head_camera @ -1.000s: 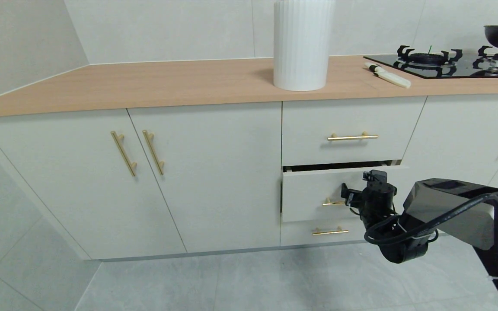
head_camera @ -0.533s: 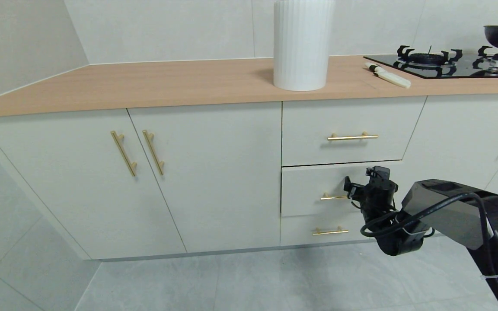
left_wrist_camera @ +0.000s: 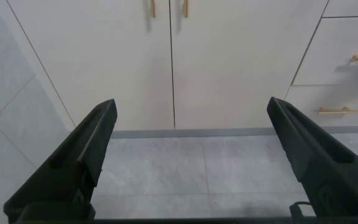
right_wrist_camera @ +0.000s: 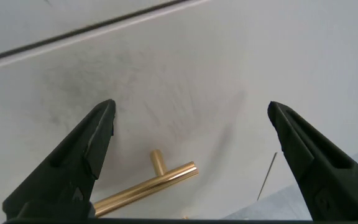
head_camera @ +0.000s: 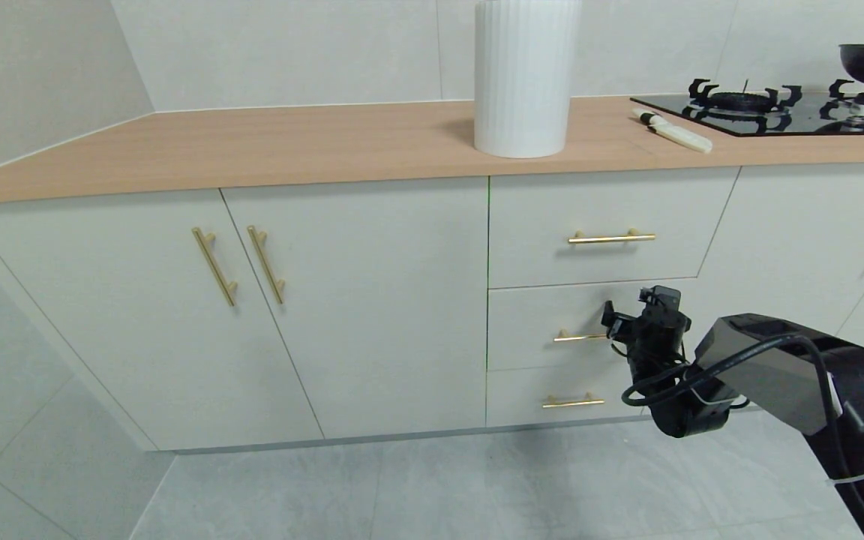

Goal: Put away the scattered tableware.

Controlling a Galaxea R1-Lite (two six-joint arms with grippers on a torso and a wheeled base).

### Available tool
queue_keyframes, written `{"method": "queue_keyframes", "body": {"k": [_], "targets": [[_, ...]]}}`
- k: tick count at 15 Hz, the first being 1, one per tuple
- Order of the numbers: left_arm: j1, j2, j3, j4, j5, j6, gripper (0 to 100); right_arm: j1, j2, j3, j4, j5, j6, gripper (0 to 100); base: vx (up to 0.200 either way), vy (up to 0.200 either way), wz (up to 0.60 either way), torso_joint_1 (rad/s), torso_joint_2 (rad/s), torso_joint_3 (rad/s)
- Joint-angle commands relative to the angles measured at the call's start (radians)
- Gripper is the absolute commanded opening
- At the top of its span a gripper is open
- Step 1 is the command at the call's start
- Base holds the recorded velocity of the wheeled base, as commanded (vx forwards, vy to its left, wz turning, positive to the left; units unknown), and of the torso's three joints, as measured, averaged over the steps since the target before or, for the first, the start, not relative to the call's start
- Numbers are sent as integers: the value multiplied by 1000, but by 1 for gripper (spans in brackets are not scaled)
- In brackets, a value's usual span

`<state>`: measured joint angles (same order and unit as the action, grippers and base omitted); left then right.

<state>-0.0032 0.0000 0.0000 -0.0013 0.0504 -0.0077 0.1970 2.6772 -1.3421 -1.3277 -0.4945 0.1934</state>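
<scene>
Right gripper [right_wrist_camera: 191, 109] gapes wide, empty, facing the shut middle drawer [head_camera: 529, 319] beside its brass handle [right_wrist_camera: 145, 186]; white canister [head_camera: 522, 75] on countertop [head_camera: 289, 146].

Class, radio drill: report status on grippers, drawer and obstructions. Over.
Left gripper open, empty. Right gripper open at handle; middle drawer shut. Knife on countertop.

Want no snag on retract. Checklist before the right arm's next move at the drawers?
1. Middle drawer front flush with the top drawer and bottom drawer: ok.
2. Right gripper fingers spread, not closed on the gold handle: ok.
3. Left gripper open and empty, facing the cabinet doors: ok.
4. What lies inside the middle drawer: cannot tell.
5. Countertop cleared of tableware: not ok, a cream utensil lies beside the hob.
</scene>
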Motion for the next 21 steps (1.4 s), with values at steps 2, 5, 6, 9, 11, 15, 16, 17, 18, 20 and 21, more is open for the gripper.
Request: {"method": "queue_keyframes", "body": {"k": [2,5,6,9,11,15,16,17,18,20,21], "targets": [[0,0,0,0,0,0,100,-1,1,-3,-1,1,0,100,0,0,0,0,0,0],[0,0,0,0,0,-2,100,-24,9,-51,7,-7,-2,100,0,0,0,0,0,0],[0,0,0,0,0,0,100,-30,10,-52,7,-7,-2,100,0,0,0,0,0,0],[0,0,0,0,0,-2,100,-33,6,-48,8,-7,-2,100,0,0,0,0,0,0],[0,0,0,0,0,0,100,-33,-5,-32,7,-12,-2,100,0,0,0,0,0,0],[0,0,0,0,0,0,100,-31,-122,150,8,2,0,100,0,0,0,0,0,0],[0,0,0,0,0,-2,100,-31,-175,225,10,20,0,100,0,0,0,0,0,0],[0,0,0,0,0,0,100,-31,-313,388,18,71,0,100,0,0,0,0,0,0],[0,0,0,0,0,0,100,-25,-416,500,36,85,0,100,0,0,0,0,0,0],[0,0,0,0,0,-2,100,12,-612,681,65,91,0,100,0,0,0,0,0,0],[0,0,0,0,0,0,100,18,-723,768,79,89,-3,100,0,0,0,0,0,0]]}}
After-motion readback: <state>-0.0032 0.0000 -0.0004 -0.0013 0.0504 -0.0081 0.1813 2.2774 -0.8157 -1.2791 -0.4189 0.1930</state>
